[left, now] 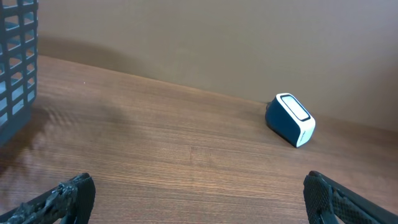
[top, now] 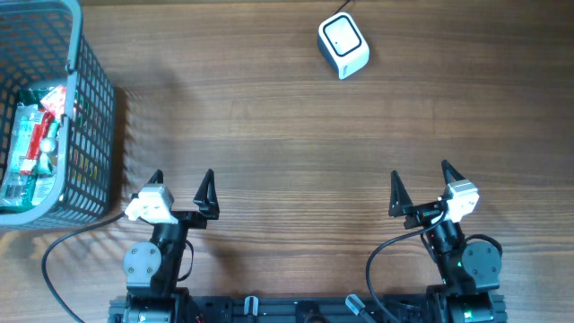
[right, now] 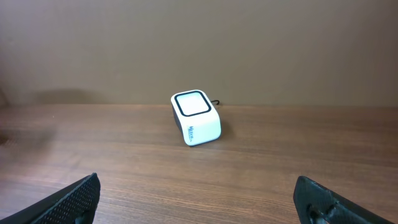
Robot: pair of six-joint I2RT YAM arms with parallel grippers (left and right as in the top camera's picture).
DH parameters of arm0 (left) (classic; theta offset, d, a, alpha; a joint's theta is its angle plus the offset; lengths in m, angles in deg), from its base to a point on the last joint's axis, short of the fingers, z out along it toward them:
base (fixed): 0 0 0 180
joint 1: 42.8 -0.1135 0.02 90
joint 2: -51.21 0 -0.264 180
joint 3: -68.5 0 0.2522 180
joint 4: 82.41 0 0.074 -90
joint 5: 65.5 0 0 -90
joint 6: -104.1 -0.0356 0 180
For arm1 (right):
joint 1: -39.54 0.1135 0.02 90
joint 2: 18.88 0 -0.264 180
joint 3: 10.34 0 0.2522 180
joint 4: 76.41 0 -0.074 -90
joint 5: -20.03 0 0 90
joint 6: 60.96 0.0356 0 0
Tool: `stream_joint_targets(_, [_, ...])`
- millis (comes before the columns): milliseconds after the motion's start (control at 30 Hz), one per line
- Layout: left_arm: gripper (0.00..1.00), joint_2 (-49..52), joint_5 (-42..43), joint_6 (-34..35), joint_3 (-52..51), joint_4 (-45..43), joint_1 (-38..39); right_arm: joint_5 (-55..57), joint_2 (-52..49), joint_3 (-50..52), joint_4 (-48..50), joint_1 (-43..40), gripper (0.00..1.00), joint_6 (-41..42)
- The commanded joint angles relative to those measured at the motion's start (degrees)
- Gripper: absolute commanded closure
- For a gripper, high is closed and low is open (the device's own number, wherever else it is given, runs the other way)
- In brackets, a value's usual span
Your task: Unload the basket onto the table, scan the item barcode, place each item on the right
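Observation:
A white and blue barcode scanner (top: pixel 343 46) (left: pixel 290 119) (right: pixel 196 117) stands at the far edge of the wooden table, right of centre. Packaged items (top: pixel 38 139) in red, green and white lie inside a grey basket (top: pixel 97 108) at the far left. Near the front edge, my left gripper (top: pixel 182 184) (left: pixel 199 196) is open, with only bare wood between its fingers. My right gripper (top: pixel 421 179) (right: pixel 196 199) at the front right is also open and holds nothing. Both are well short of the scanner, but the left one is right beside the basket.
The basket's wire wall (left: pixel 17 59) shows at the left edge of the left wrist view. A thin cable (top: pixel 345 7) runs back from the scanner. A brown wall rises behind the table.

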Motion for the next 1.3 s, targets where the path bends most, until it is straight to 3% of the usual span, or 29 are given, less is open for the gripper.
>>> stream_joint_targets(0, [0.00, 0.1, -0.4, -1.2, -0.2, 0.5, -0.3, 0.3, -0.2, 0.0, 0.2, -0.2, 0.00, -0.3])
stream_joint_targets(233, [0.00, 0.1, -0.4, -1.2, -0.2, 0.4, -0.3, 0.3, -0.2, 0.0, 0.2, -0.2, 0.00, -0.3])
stream_joint_targets(400, [0.00, 0.1, 6.4, -1.3, 0.9, -8.9, -0.3, 0.3, -0.2, 0.0, 0.2, -0.2, 0.00, -0.3])
stream_joint_targets(567, [0.00, 5.7, 5.7, -0.7, 21.1, 8.5, -0.3, 0.3, -0.2, 0.0, 0.2, -0.2, 0.00, -0.3])
stream_joint_targets(767, [0.00, 33.7, 2.6, -1.4, 62.8, 40.5, -0.3, 0.3, -0.2, 0.0, 0.2, -0.2, 0.00, -0.3])
stream_joint_targets(867, [0.00, 48.2, 2.6, -1.4, 81.7, 50.8, -0.3, 0.3, -0.2, 0.0, 0.2, -0.2, 0.00, -0.3])
stream_joint_targets(967, [0.00, 58.0, 2.6, -1.4, 92.5, 50.3, -0.3, 0.3, -0.2, 0.0, 0.2, -0.2, 0.00, -0.3])
stream_joint_targets(1067, [0.02, 64.0, 1.9, -3.8, 95.4, 42.5, -0.4, 0.3, -0.2, 0.0, 0.2, -0.1, 0.00, -0.3])
stream_joint_targets(1100, [0.17, 65.2, -0.8, -4.0, 95.4, 40.9, -0.7, 0.3, -0.2, 0.0, 0.2, -0.1, 0.00, -0.3])
stream_joint_targets(1167, [0.25, 66.9, -9.9, -0.9, 95.6, 41.1, -2.4, 0.3, -0.2, 0.0, 0.2, -0.2, 0.00, -0.3])
stream_joint_targets(1267, [0.17, 68.3, -15.6, -0.9, 95.6, 43.4, -8.2, 0.3, -0.2, 0.0, 0.2, -0.1, 0.00, -0.3])
